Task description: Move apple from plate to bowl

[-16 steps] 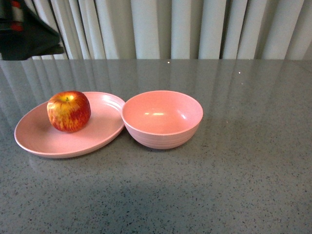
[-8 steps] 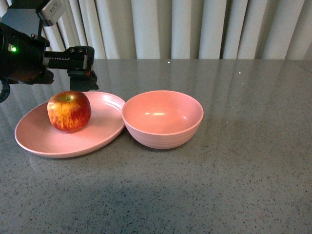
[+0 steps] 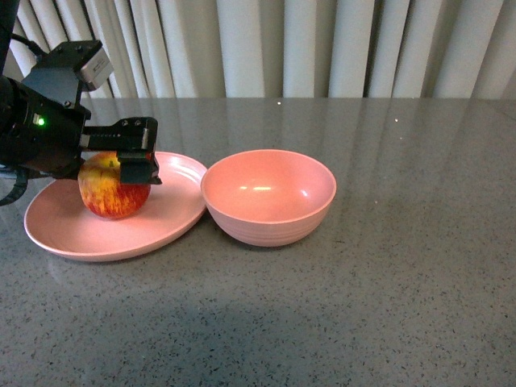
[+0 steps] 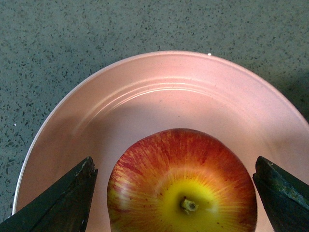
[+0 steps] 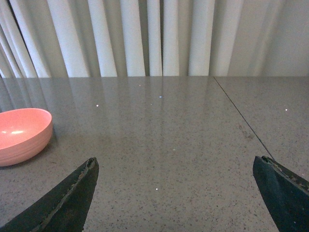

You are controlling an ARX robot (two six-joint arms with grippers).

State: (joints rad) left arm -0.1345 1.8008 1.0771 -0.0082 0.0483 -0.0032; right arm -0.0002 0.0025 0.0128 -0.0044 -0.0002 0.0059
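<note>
The red apple (image 3: 111, 196) with a yellow top stands on the left part of the shallow pink plate (image 3: 113, 239). The deep pink bowl (image 3: 268, 196) stands just right of the plate and is empty. My left gripper (image 3: 143, 151) is open and low over the apple, one finger on each side of it. In the left wrist view the apple (image 4: 182, 183) lies between the dark fingertips (image 4: 72, 198) with a gap on both sides, on the plate (image 4: 159, 65). My right gripper (image 5: 175, 162) is open and empty over bare table, and the bowl (image 5: 21, 133) shows off to one side.
The grey speckled table (image 3: 387, 282) runs to pale curtains (image 3: 322, 48) at the back. A thin seam (image 5: 241, 121) crosses the tabletop in the right wrist view. The right arm does not show in the front view.
My left arm has come in from the upper left and dropped, from above the plate's far rim down to the apple. Its open fingers now straddle the apple. Apple, plate and bowl have not moved.
</note>
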